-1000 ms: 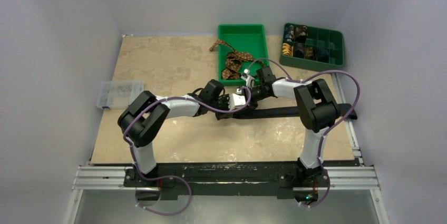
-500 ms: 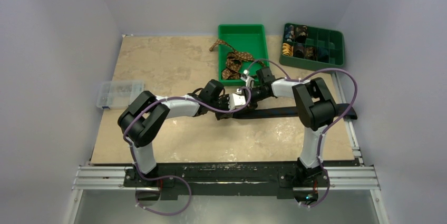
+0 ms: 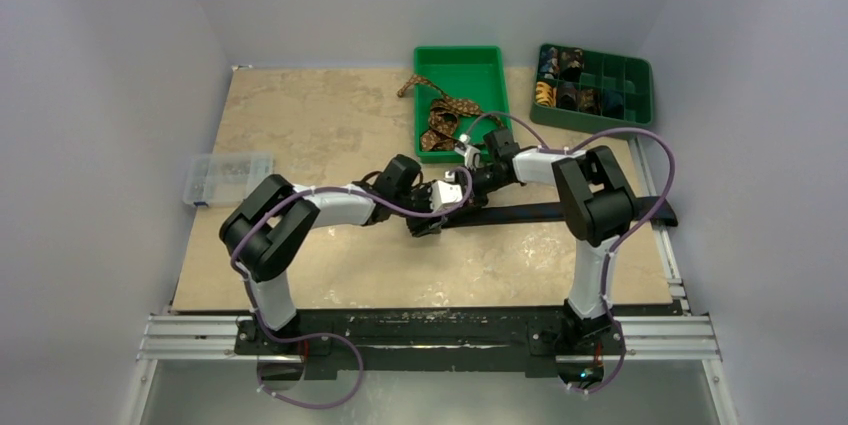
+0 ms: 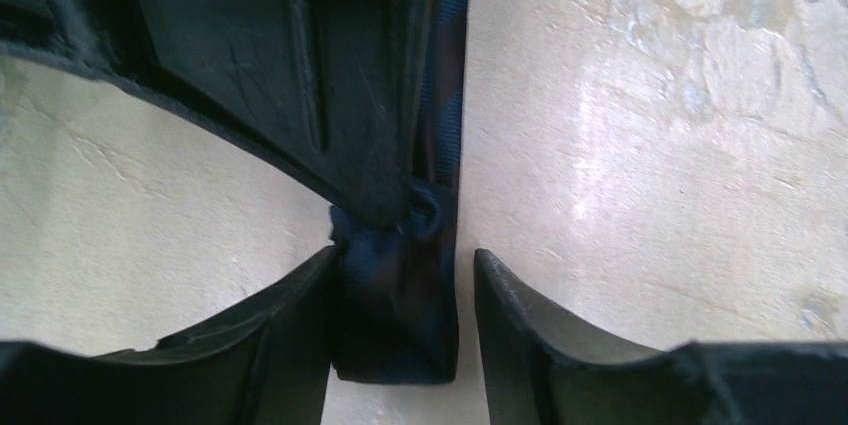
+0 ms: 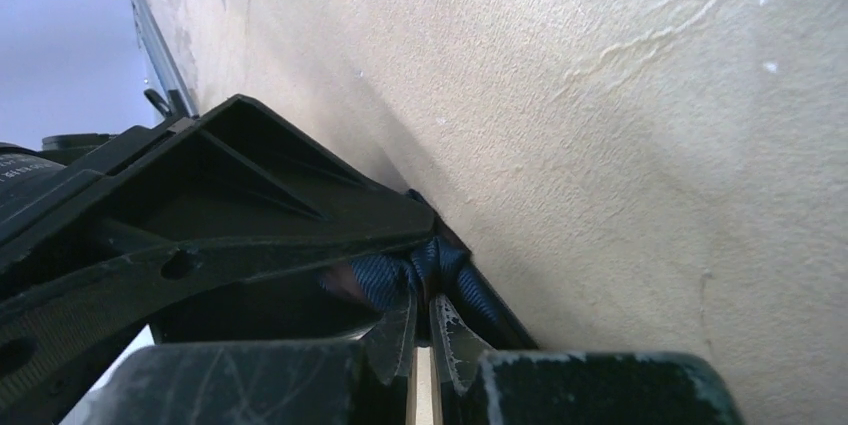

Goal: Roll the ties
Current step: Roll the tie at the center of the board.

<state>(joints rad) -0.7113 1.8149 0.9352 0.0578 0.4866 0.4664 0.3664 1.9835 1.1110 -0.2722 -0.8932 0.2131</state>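
The dark navy tie [image 3: 560,211] lies flat across the table toward the right edge. Its folded left end [image 4: 395,315] sits between the fingers of my left gripper [image 4: 404,253], which is open: the left finger touches the fabric and the right finger stands apart. My right gripper [image 5: 420,300] comes in from the opposite side and is shut on a bunched fold of the same tie [image 5: 385,275]. In the top view the left gripper [image 3: 425,220] and right gripper [image 3: 452,193] meet mid-table. The brown patterned tie [image 3: 440,120] lies loose in the green tray, spilling over its left rim.
The green tray [image 3: 458,52] stands at the back centre. A green compartment box [image 3: 640,95] holding several rolled ties is at the back right. A clear plastic box [image 3: 228,177] sits at the table's left edge. Purple cables loop over both arms.
My left gripper's jaws have spread apart off the tie's folded end. My right gripper's jaws have closed onto the fold. Both arms stayed almost in place.
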